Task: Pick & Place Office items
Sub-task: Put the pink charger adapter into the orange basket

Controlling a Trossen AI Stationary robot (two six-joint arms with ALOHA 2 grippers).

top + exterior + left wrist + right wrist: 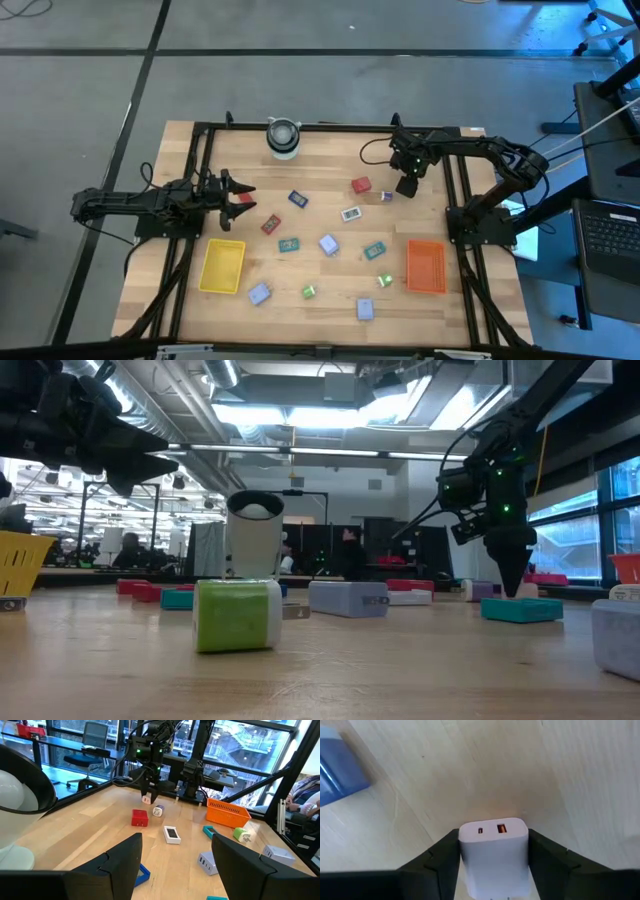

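On the pale wooden counter, the right gripper has its jaws clenched on a small white charger, far right, just beside the red block. Gripped only on its smooth sides, it may slip or twist; the left gripper waits released at the left.

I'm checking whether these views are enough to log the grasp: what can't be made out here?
- White charger: lower end cut off by the right wrist picture's edge, between the right tool fingers.
- Same charger, high view: hidden under the tool.
- Small item labels, high view: too small.
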